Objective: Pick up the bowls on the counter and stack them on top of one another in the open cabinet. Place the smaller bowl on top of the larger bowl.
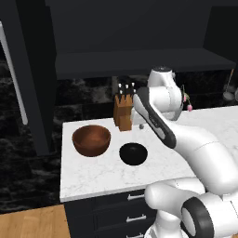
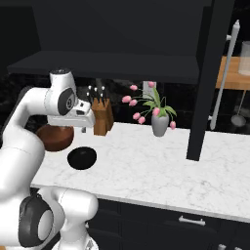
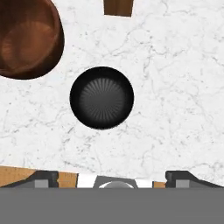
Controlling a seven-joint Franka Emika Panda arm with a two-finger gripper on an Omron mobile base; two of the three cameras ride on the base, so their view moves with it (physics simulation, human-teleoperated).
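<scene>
The larger bowl (image 1: 91,139) (image 2: 54,137) (image 3: 26,39), reddish-brown wood, stands upright on the white counter (image 1: 93,179) (image 2: 161,166) near its left end. To its right and a little nearer sits the smaller bowl (image 1: 133,154) (image 2: 81,158) (image 3: 102,97), glossy black. My gripper (image 3: 113,177) (image 2: 83,128) hangs well above the counter, pointing straight down over the black bowl. It is open and holds nothing. Above the counter, the open cabinet (image 1: 139,62) (image 2: 107,66) shows a wide dark shelf.
A wooden knife block (image 1: 123,111) (image 2: 101,117) (image 3: 118,7) stands behind the bowls. A grey vase of pink tulips (image 2: 160,124) is further right. An open cabinet door (image 2: 205,78) hangs down to the counter at right. Dark drawers (image 1: 116,209) run below.
</scene>
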